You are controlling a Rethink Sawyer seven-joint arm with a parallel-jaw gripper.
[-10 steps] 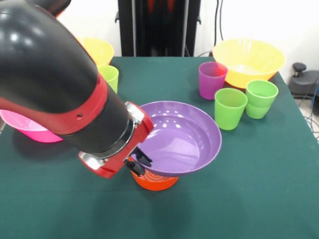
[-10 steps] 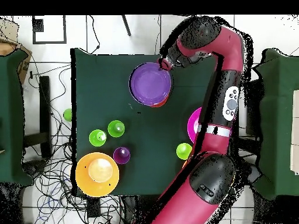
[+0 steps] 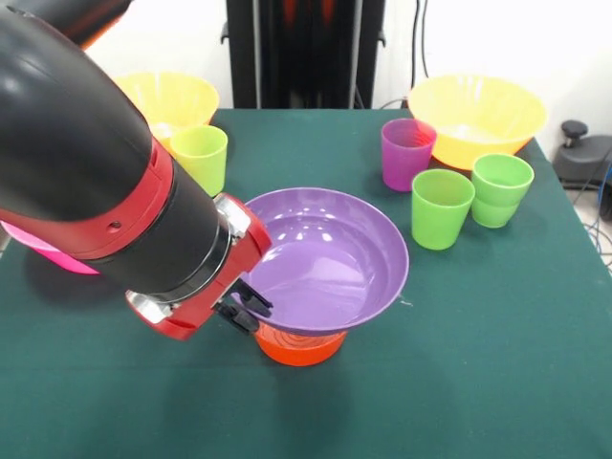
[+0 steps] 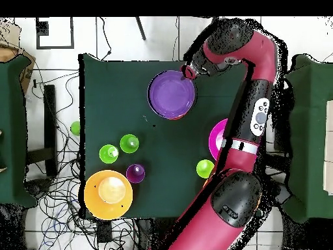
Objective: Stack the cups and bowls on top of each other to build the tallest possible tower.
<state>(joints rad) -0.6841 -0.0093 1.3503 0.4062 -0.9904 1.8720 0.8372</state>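
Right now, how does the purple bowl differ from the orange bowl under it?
The purple bowl is much wider than the small orange bowl and overhangs it all round. The purple bowl is held tilted above, while the orange bowl rests on the table. The gripper is at the purple bowl's rim, not the orange bowl's. Both are glossy and round.

Purple bowl (image 3: 325, 258) shifted with gripper (image 3: 247, 308)
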